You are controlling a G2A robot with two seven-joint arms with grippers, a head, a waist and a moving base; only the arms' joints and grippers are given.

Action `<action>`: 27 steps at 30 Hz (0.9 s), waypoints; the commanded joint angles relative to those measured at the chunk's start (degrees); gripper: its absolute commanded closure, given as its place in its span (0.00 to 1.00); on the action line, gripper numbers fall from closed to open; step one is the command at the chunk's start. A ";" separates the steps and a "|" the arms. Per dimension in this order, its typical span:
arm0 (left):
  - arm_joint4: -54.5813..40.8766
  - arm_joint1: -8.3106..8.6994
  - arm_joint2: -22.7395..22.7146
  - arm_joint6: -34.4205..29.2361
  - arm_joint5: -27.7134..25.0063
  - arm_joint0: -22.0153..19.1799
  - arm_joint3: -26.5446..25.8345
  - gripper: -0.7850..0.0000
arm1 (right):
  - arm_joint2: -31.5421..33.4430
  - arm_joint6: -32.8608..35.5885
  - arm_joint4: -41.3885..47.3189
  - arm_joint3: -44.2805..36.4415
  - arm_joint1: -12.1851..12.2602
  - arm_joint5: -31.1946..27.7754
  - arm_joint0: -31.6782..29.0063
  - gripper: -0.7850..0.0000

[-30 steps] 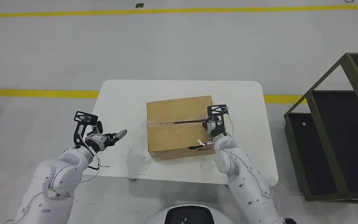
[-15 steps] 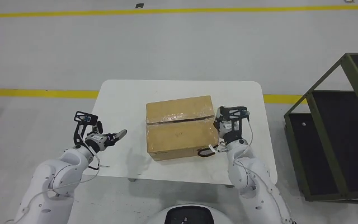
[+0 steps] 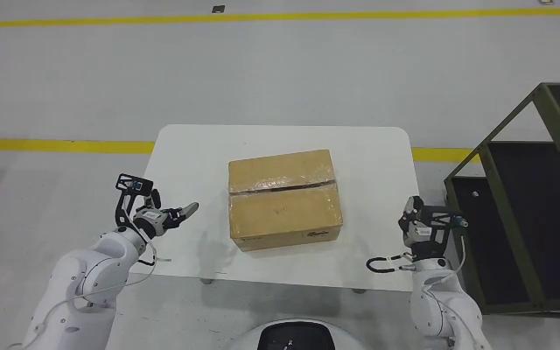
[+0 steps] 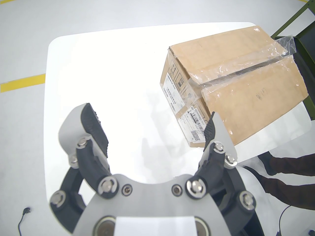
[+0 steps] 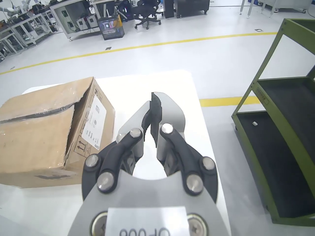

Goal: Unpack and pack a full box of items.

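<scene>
Looking first at my claws, I see the left gripper (image 4: 150,119) spread wide and empty, hanging above the left part of the white table (image 3: 192,157), apart from the box (image 3: 282,199). The right gripper (image 5: 155,109) has its two pads pressed together with nothing between them, and it hangs over the right part of the table, also apart from the box. The box stands in the middle of the table with both top flaps down. A clear tape (image 4: 246,67) runs along the seam, and one loose end of it (image 4: 286,42) sticks out past the far edge. At the corner facing my right claw the flap (image 5: 78,99) looks torn and a little lifted. I judge a full box to be heavy, so I would not lift it. The cardboard is stiff at the edges but soft in the flaps, and the tape is slippery. The best hold, I think, is the free flap edge at the torn corner. White labels (image 4: 192,124) are on the short sides, one (image 5: 94,121) with arrow symbols, and a small handwritten mark (image 4: 261,94) is on top. I cannot read any of the print. A green cart (image 5: 283,124) stands beside the table.
</scene>
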 commanded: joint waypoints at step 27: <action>0.00 0.00 0.00 0.00 0.00 0.00 0.00 0.00 | -0.04 -0.04 0.02 0.04 -0.01 0.04 0.07 0.00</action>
